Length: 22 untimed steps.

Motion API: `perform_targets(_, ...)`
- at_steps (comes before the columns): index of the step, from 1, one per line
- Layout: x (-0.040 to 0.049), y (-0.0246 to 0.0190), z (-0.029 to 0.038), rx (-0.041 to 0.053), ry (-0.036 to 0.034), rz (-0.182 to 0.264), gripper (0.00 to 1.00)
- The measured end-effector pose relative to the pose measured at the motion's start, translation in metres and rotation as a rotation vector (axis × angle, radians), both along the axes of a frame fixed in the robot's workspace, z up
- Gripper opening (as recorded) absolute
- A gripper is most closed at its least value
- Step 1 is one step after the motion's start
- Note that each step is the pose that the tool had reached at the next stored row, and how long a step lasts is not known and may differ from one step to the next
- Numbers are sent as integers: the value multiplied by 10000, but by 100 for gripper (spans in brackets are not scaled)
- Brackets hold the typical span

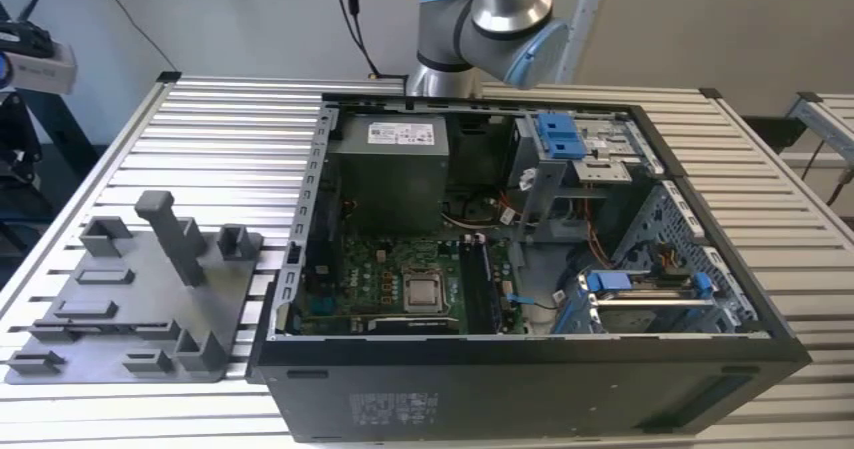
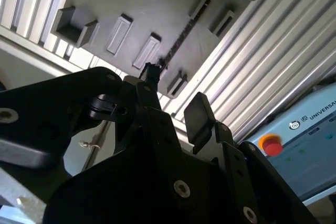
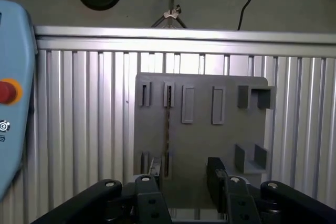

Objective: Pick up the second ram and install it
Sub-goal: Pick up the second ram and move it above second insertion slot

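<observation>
Spread, empty tool (image 3: pixel 182 177) — second ram (image 3: pixel 168 129) apart from it.
It stands edgewise in slots of the grey holder plate (image 3: pixel 199 145) on the tabletop (image 3: pixel 79 129) — a thin dark line, its near end hard to make out.

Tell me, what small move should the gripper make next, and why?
Probably a sideways shift to centre on the second ram. The gripper is open and empty, apart from the grey holder plate where the board stands on edge, and in the first wrist view the board lines up to one side of mid-gap.
</observation>
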<state>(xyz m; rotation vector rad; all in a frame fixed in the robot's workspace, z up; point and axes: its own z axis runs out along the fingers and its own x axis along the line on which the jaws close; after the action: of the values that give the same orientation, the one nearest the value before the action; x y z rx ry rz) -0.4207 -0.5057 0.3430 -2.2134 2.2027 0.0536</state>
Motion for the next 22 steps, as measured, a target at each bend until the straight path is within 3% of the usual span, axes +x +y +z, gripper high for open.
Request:
perform_targets(11,0,0,-38,1,-1,0,48)
perform_targets(22,0,0,-212,0,0,-1,48)
